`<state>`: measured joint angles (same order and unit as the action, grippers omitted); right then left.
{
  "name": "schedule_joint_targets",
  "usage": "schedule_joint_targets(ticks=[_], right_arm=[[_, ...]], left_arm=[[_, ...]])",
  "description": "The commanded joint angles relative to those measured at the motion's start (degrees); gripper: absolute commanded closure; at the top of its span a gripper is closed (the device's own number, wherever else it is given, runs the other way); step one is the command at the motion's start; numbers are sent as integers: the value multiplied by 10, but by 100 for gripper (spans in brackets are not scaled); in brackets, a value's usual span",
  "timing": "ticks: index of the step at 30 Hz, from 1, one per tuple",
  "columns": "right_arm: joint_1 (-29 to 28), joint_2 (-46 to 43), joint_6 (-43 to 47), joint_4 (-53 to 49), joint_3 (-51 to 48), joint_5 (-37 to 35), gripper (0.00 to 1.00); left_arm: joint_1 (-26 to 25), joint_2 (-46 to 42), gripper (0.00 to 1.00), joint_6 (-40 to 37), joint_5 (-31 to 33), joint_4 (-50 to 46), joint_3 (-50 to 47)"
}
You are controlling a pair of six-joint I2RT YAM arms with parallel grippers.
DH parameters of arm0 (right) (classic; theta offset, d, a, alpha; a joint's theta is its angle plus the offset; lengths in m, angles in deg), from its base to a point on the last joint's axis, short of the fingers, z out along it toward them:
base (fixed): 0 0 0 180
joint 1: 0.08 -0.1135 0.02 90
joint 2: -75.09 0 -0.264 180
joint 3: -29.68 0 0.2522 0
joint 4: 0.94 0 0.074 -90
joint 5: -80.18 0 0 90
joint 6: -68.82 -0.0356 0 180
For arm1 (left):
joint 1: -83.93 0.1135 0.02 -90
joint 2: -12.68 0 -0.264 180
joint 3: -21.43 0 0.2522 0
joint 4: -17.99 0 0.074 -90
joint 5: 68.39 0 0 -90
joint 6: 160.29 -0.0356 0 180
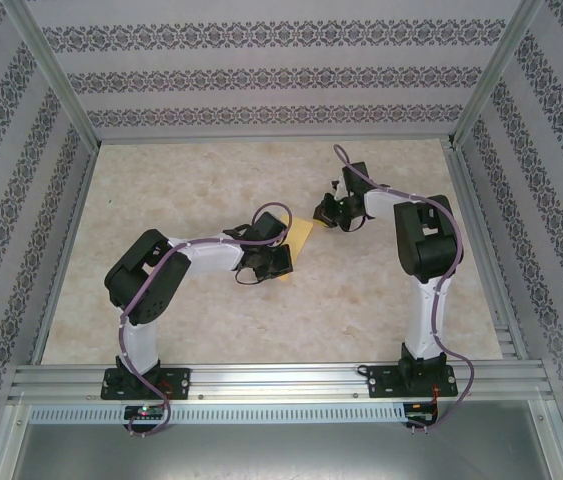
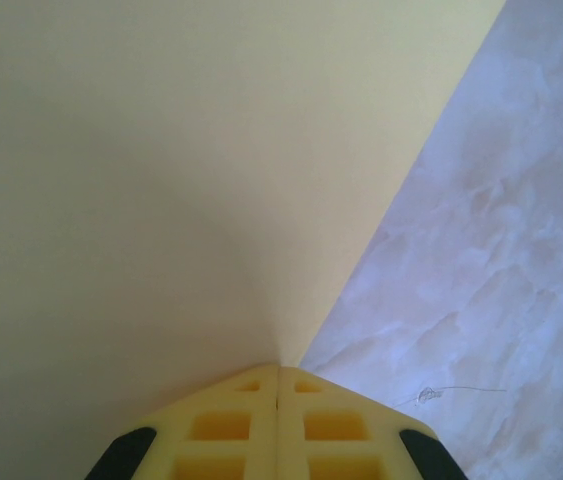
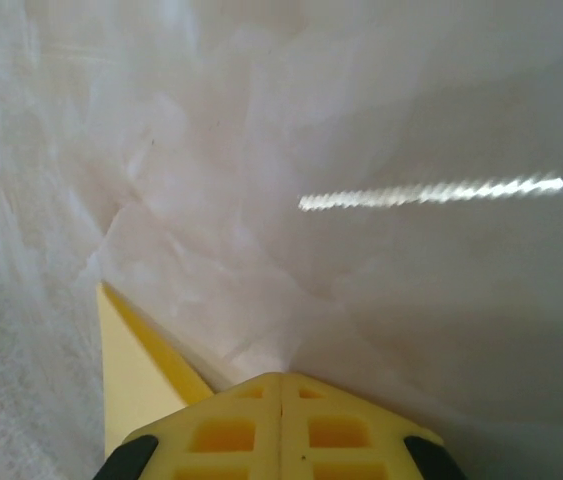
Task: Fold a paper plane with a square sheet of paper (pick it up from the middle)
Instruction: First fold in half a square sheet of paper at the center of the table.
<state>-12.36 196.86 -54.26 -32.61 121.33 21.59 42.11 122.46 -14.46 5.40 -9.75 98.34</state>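
The square sheet of paper [image 1: 302,236] lies yellow on the marble table between the two arms, partly under my left wrist. In the left wrist view the paper [image 2: 161,180] fills most of the frame, its right edge running down to my left gripper [image 2: 279,368]. That gripper [image 1: 283,256] is shut, its tips resting against the sheet at that edge. My right gripper [image 1: 321,220] is shut too. Its tips [image 3: 281,378] rest on bare table just right of the paper [image 3: 131,390], which shows a darker raised edge there. No paper plane shape is seen.
The beige marble tabletop [image 1: 201,180] extends around both arms. Aluminium rails [image 1: 281,382] run along the near edge and the right side [image 1: 481,250]. Patterned walls [image 1: 261,80] enclose the back and sides. A thin stray thread [image 2: 441,392] lies on the table.
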Motion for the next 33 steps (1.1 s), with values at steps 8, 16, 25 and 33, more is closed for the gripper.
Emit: schedule_joint_targets(ticks=[8,16,25,33], right_arm=[[1,-110,18,72,-111,85,99],[-49,-106,31,50,-117,69,98],[-69,-36,41,8,-60,46,99],[-65,-17,69,-23,-61,35,99]], left_arm=[[-17,20,100,-16,-1,-77,-22],[-17,18,100,-35,-5,-71,-16],[-18,3,100,-66,-17,-49,1],[-3,-20,98,-128,-23,-24,43]])
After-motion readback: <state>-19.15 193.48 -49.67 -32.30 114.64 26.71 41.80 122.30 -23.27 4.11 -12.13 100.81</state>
